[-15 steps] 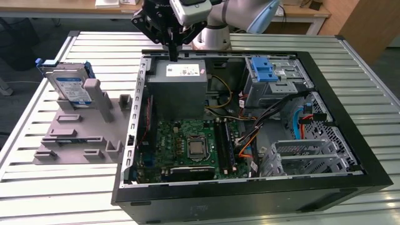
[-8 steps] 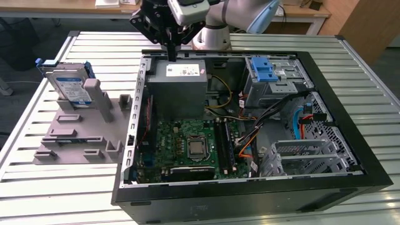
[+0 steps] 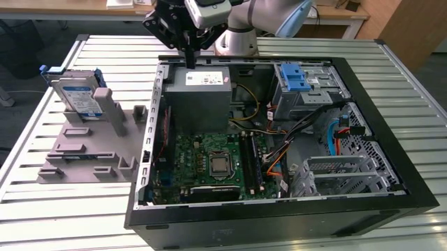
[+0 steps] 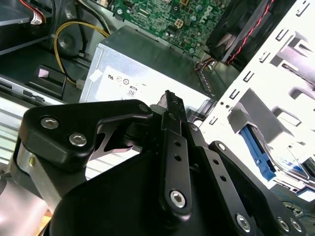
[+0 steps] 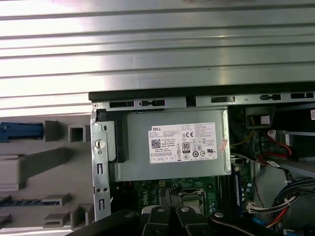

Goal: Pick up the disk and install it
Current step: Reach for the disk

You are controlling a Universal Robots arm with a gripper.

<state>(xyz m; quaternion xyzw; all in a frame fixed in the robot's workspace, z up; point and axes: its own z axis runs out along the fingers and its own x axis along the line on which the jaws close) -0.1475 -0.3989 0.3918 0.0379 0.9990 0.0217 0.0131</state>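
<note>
The claw (image 3: 190,63) hangs over the far rim of the open computer case (image 3: 279,222), at about eleven o'clock of the case in the exterior view. Its two black fingers are pressed together with nothing between them. The tips point down at the far edge of the grey metal box (image 3: 202,97) with the white sticker.

The disk (image 3: 75,97) is well apart from the claw, outside the case at about ten o'clock of it. It stands upright on edge in a grey holder (image 3: 84,151) on the slatted metal tabletop (image 3: 56,219), with its label facing out and its blue bracket around it.

Inside the case, the green motherboard (image 3: 209,157) lies at six o'clock of the grey metal box. The metal cage (image 3: 300,83) with the blue latch sits at three o'clock of that box.
</note>
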